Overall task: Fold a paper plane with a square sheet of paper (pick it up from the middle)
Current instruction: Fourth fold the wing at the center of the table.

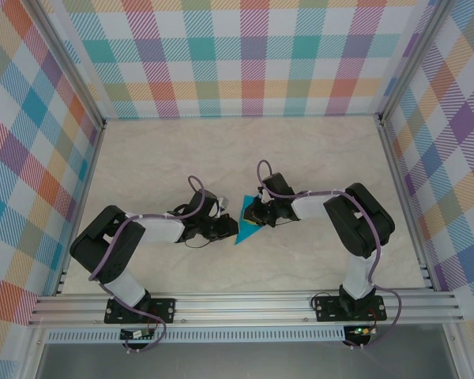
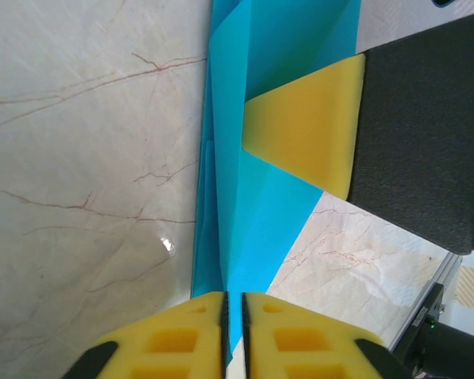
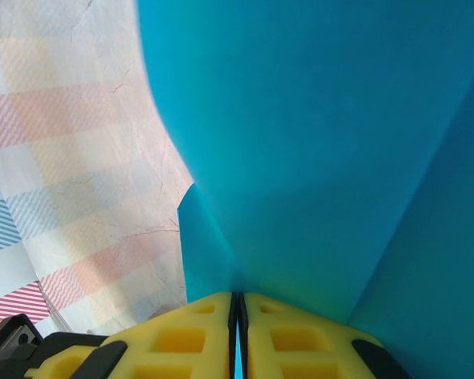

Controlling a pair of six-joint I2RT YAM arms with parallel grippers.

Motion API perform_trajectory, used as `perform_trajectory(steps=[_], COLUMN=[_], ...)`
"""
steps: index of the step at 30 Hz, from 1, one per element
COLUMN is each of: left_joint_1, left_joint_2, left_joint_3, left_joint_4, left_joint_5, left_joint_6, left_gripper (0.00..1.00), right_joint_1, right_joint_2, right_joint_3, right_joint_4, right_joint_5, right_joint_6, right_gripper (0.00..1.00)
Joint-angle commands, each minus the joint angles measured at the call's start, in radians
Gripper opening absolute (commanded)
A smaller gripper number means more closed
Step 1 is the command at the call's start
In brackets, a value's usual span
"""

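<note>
Item 1, blue paper: I find it at the middle of the table, between the two arms. It is folded into a narrow, pointed triangle whose tip lies toward the near left. In the left wrist view the blue paper shows several sharp lengthwise creases and stands up off the marble-patterned surface. Item 2, left gripper: it reaches in from the left side. In its own camera I see the left gripper with its yellow fingers drawn almost together and a thin strip of the blue sheet pinched between them at the near end of the fold. Item 3, right gripper: it comes in from the right and meets the paper farther along. Its yellow pad lies flat against the upper part of the sheet, backed by the black body of the finger. In the right wrist view the right gripper has its fingers pressed together on an edge of the blue paper, and a sliver of blue shows in the seam. Item 4, plaid walls: these enclose the table on the left, right and far sides.
</note>
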Motion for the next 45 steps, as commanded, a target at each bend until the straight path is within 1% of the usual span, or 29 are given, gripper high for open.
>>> perform_trajectory(steps=[1, 4, 8, 15, 20, 21, 23, 28, 31, 33, 36, 41, 45], left_joint_1=[0.008, 0.008, 0.008, 0.009, 0.008, 0.008, 0.008, 0.008, 0.007, 0.002, 0.0, -0.01, -0.018], left_joint_2=[0.015, 0.018, 0.047, 0.09, 0.074, 0.07, 0.044, -0.035, -0.031, -0.032, -0.03, -0.006, 0.022], left_joint_3=[-0.004, -0.008, 0.011, 0.009, -0.004, -0.007, -0.021, -0.052, -0.052, -0.058, -0.06, -0.031, -0.017], left_joint_4=[0.018, 0.047, 0.036, 0.027, 0.027, 0.031, 0.037, 0.004, 0.013, 0.009, 0.007, -0.008, -0.003], left_joint_5=[0.011, 0.027, 0.046, 0.032, 0.018, 0.019, 0.009, -0.037, 0.011, 0.012, 0.018, 0.032, 0.05], left_joint_6=[-0.012, -0.02, -0.007, -0.007, -0.008, -0.009, -0.016, -0.013, -0.014, -0.013, -0.005, 0.014, 0.023], left_gripper=[0.17, 0.19, 0.2, 0.21, 0.17, 0.18, 0.23, 0.27, 0.29, 0.29, 0.28, 0.22, 0.22], right_joint_1=[0.0, -0.001, -0.001, -0.001, -0.001, -0.001, -0.002, -0.003, -0.002, -0.003, -0.003, -0.003, -0.002], right_joint_2=[-0.002, -0.004, -0.009, -0.025, -0.032, -0.037, -0.048, -0.067, -0.065, -0.061, -0.058, -0.058, -0.058], right_joint_3=[-0.028, -0.03, -0.04, -0.04, -0.039, -0.042, -0.047, -0.046, -0.054, -0.055, -0.059, -0.06, -0.06], right_joint_4=[-0.021, -0.02, -0.002, 0.006, -0.001, 0.003, 0.012, -0.007, 0.005, 0.011, 0.01, 0.009, 0.004], right_joint_5=[0.016, 0.017, 0.014, 0.01, 0.012, 0.013, 0.013, 0.029, 0.028, 0.026, 0.028, 0.03, 0.031], right_joint_6=[-0.004, -0.002, 0.006, 0.012, 0.01, 0.01, 0.011, 0.014, 0.022, 0.026, 0.028, 0.029, 0.027], right_gripper=[0.13, 0.13, 0.13, 0.13, 0.13, 0.13, 0.14, 0.14, 0.14, 0.14, 0.14, 0.14, 0.14])
